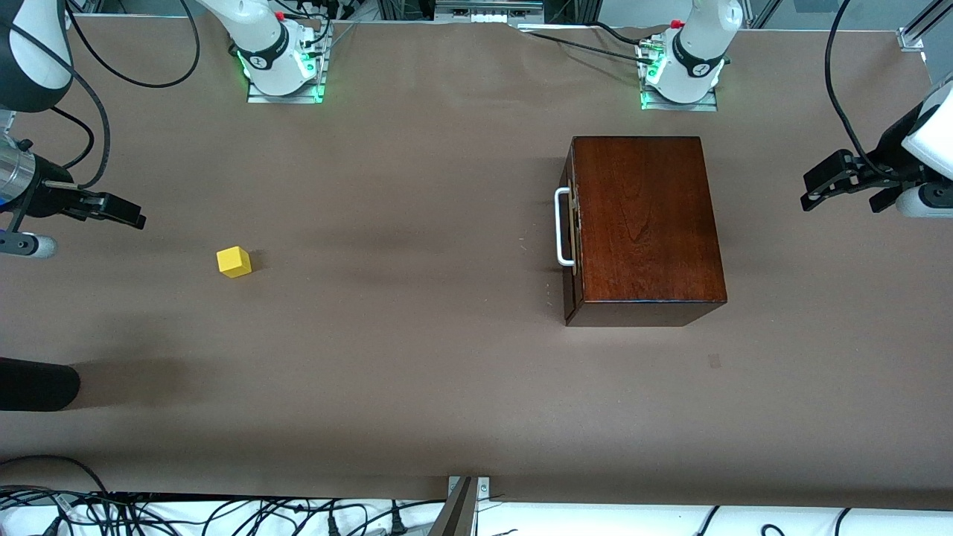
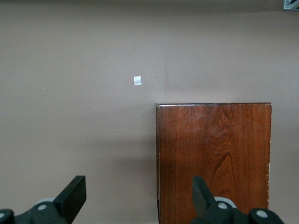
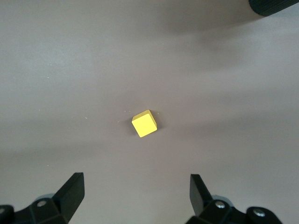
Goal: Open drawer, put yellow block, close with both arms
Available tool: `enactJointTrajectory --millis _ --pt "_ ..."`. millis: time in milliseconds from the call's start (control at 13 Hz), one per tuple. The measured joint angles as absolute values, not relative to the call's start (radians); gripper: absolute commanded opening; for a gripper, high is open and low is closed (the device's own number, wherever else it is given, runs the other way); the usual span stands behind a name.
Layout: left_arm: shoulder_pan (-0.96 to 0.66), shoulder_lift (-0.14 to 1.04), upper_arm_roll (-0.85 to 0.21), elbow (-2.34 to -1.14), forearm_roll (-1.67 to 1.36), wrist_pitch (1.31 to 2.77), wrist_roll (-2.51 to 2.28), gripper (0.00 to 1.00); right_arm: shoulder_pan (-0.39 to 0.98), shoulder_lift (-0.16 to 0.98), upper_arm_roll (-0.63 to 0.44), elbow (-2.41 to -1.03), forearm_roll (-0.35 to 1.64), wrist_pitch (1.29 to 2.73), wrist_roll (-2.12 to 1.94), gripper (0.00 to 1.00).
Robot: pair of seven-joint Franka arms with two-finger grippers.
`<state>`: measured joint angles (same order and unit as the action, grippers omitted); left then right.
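Jaws spread wide and empty on both grippers, we see from the front: the left gripper point(image 1: 815, 190) hangs over bare table at its arm's end, the right gripper point(image 1: 123, 210) at the other. The shut drawer point(image 1: 570, 227) has its white handle point(image 1: 561, 227) facing the yellow block point(image 1: 234, 262), well apart; the box point(image 1: 646, 223) runs lengthwise toward the camera. Left wrist view: the box top point(image 2: 214, 158) beside a small pale scrap point(image 2: 137, 80). Right wrist view: the block point(image 3: 144, 123) lies alone, a black cylinder point(image 3: 273, 6) at the edge.
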<state>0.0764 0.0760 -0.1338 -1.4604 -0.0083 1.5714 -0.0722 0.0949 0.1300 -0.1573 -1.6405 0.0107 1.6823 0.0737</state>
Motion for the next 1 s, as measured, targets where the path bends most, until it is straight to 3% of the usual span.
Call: enactJointTrajectory --millis 1000 --pt "0.076 0.059 -0.143 -1.461 -0.008 1.596 -0.07 1.0 0.095 0.139 -0.157 -1.636 0.011 1.684 0.074 1.0"
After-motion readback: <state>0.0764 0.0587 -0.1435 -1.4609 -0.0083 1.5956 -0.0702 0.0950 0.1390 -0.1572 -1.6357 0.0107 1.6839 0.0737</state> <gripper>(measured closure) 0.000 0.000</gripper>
